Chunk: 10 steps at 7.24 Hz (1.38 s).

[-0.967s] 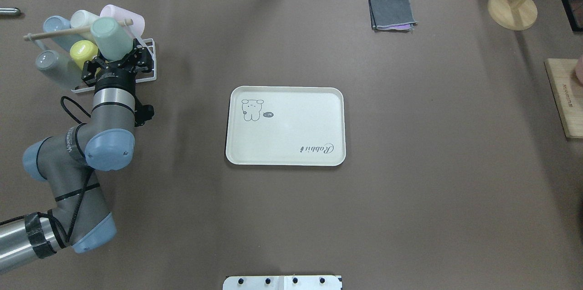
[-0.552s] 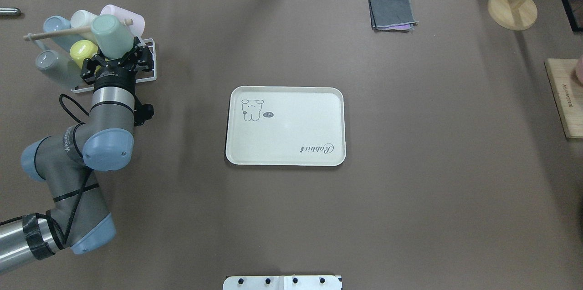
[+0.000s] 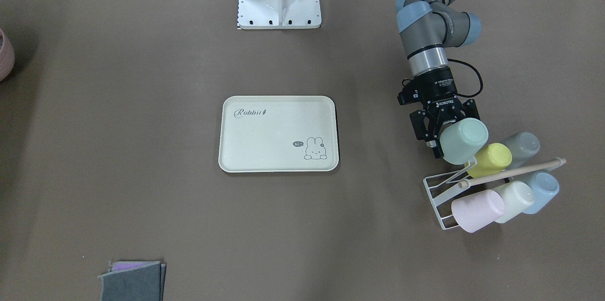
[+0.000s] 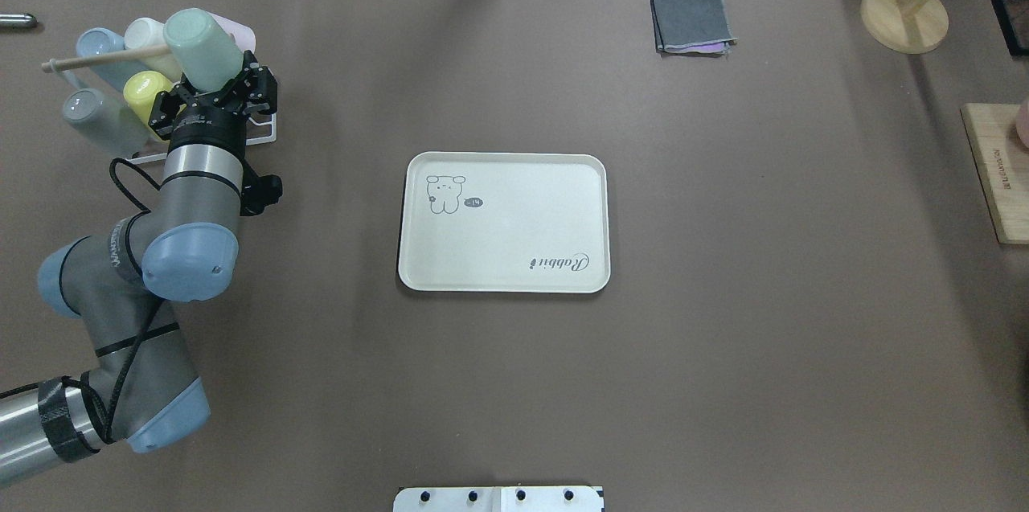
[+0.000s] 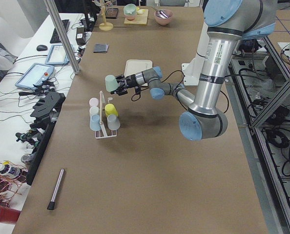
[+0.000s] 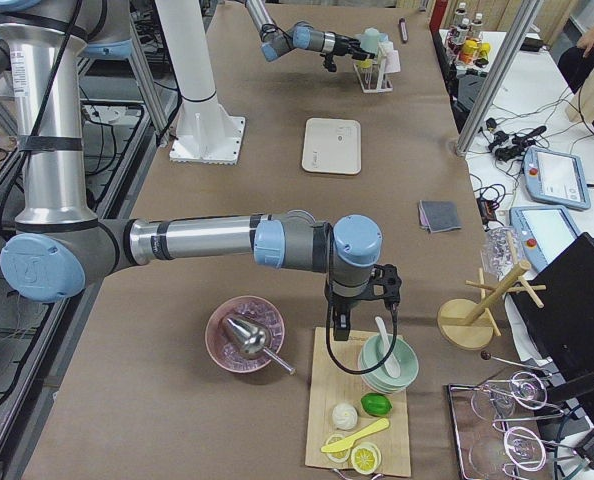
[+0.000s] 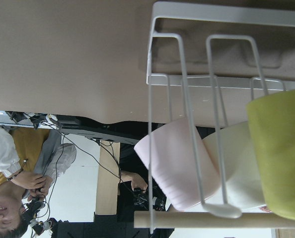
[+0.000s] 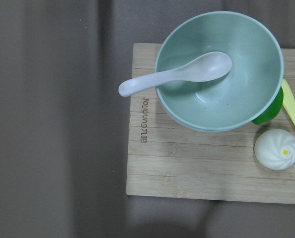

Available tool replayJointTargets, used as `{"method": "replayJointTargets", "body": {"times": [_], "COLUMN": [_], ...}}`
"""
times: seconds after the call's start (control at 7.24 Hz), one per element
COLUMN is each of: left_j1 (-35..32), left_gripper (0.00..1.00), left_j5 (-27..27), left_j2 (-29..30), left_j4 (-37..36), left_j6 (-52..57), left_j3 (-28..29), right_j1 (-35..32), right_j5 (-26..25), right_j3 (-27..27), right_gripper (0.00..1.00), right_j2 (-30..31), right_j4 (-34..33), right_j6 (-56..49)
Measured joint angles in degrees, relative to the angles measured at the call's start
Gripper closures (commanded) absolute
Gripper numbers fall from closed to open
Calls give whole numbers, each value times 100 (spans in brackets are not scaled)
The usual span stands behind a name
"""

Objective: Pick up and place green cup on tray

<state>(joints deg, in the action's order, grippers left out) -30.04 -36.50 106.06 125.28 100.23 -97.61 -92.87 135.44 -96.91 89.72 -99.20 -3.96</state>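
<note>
Left tool grips the green cup; swung carelessly, it could snag the wire rack just beside it

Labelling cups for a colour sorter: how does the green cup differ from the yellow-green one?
The green cup is pale mint; the yellow-green cup is brighter lime. The green cup is held in the left gripper, above the rack; the yellow-green cup sits on it. Both are handleless tumblers.

Left tool clamps green cup (arm outstretched).
</note>
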Motion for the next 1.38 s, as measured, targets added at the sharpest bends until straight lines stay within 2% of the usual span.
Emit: {"method": "replayJointTargets", "body": {"times": [0.28, 0.55, 0.83, 1.38], "left_j1": [11, 50, 222, 1263], "left_gripper": [21, 21, 22, 22], "left_j5": [-208, -391, -623, -687], "left_j2": [96, 107, 108, 122], "left_j4": [48, 397, 685, 1519], "left_j6": [-637, -1822, -3694, -8114], "left_j3": [-218, -283, -307, -209], "right_j1": [-100, -155, -309, -669], "right_j5": [22, 8, -16, -16], "right_j3": [-62, -153, -189, -221], "right_gripper": [0, 0, 0, 0], "right_j2": [68, 190, 285, 410], "right_j4": [5, 10, 15, 15], "right_j6": [15, -1, -13, -39]}}
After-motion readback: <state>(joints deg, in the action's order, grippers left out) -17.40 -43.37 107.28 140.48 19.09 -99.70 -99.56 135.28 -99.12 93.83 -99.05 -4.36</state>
